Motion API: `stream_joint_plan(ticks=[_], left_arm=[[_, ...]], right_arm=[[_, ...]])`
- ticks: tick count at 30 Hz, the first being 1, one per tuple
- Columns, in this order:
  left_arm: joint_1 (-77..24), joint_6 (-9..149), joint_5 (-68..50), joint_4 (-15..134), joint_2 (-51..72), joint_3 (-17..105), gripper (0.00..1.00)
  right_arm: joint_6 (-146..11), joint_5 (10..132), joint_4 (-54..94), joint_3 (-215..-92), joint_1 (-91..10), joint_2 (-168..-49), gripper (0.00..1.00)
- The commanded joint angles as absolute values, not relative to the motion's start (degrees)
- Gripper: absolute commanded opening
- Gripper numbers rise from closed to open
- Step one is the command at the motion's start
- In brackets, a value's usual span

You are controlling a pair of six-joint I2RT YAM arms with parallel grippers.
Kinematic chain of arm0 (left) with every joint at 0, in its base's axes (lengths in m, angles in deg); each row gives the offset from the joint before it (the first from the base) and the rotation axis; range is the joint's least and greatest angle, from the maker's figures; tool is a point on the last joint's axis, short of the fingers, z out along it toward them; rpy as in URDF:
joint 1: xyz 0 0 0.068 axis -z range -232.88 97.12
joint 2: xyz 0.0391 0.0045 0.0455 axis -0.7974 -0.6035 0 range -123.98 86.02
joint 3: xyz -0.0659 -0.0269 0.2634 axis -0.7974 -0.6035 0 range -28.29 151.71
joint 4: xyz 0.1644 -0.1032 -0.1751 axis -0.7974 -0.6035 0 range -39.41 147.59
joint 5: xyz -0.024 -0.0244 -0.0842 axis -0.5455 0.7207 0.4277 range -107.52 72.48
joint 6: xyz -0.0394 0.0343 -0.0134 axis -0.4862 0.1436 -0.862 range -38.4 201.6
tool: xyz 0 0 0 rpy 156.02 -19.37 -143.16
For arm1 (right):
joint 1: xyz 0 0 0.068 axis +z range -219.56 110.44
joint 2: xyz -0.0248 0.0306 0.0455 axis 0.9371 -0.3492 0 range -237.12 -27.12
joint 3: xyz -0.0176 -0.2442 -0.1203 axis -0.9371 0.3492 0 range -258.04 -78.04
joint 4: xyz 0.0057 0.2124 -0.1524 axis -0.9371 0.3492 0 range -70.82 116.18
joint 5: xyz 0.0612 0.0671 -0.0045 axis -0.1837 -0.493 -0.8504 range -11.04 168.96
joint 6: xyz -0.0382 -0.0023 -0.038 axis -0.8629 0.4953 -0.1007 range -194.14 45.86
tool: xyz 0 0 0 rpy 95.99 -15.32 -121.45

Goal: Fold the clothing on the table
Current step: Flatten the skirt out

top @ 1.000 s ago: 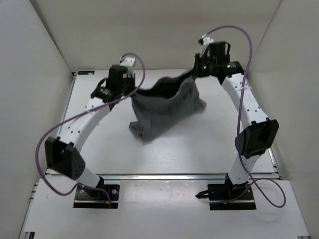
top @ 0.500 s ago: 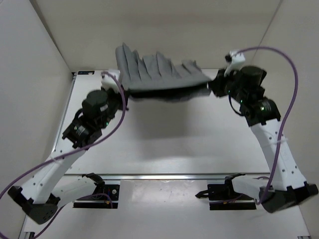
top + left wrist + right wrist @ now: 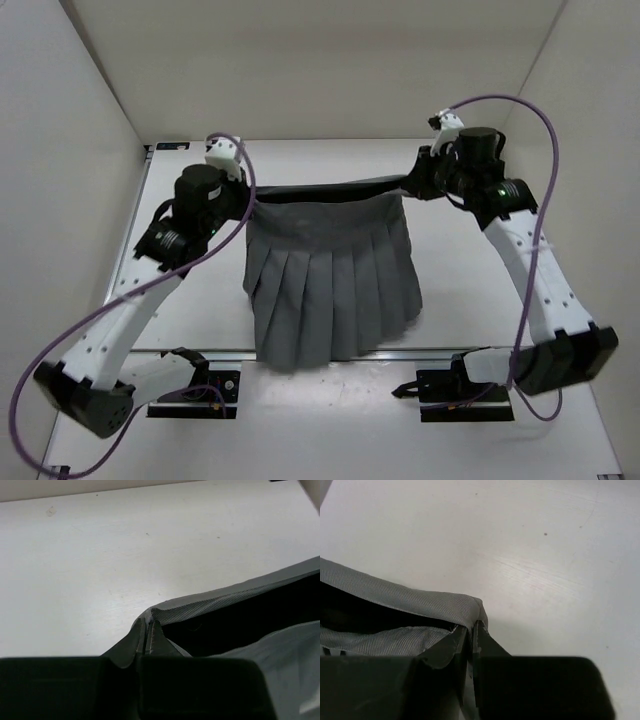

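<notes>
Nearest us in the top view, at the bottom of the frame, sit the two arm bases (image 3: pixel 195 392). Just above them the hem of the skirt (image 3: pixel 330 290) overlaps the near rail of the counter (image 3: pixel 470 290). We cannot tell whether the hem touches the surface.

The skirt fills the middle of the frame, spread as a trapezoid. Its pleats run from the top of the frame toward the bottom. The hem is toward the bases and the waistband (image 3: pixel 330 188) is on the far side. The band itself runs left to right, stretched between the two tools.

The left tool (image 3: pixel 248 200) is at the band's left end and the right tool (image 3: pixel 412 185) at its right end. From above we cannot see how the jaws sit.

The wrist views settle that. The left tool (image 3: pixel 148 632) is closed tight on a pinch of band at the bottom centre of its frame. The right tool (image 3: pixel 471 630) is clamped the same way on the other corner. Both views show the dark opening between the band's two layers, which the top view shows too. Neither shows the pleats or the hem.

Beyond the band lies bare white counter, then the back wall (image 3: pixel 320 70).
</notes>
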State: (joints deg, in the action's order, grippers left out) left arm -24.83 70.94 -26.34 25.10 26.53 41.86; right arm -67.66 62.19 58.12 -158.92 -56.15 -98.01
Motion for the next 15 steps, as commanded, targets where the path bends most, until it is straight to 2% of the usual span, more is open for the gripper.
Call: stream_joint_plan(ticks=[1,6,9,12,15], left_arm=[[-28.5,72.7,-26.8,30.1,18.4,42.8,0.0],[-30.8,74.1,-23.7,34.6,0.4,51.3,0.0],[-30.7,75.8,-24.4,30.9,-9.2,64.9,0.0],[-30.8,78.2,-25.8,28.6,-14.2,78.9,0.0],[-30.7,79.1,-26.7,27.5,-16.0,88.3,0.0]], right_arm=[[-69.3,65.8,52.1,-164.2,-59.1,-106.4,0.0],[-68.8,64.0,50.6,-174.8,-60.8,-120.4,0.0],[-69.1,64.5,53.9,-187.0,-62.4,-128.0,0.0],[-68.3,63.8,54.7,-200.9,-64.2,-132.1,0.0],[-66.6,62.6,53.9,-207.1,-66.8,-133.2,0.0]])
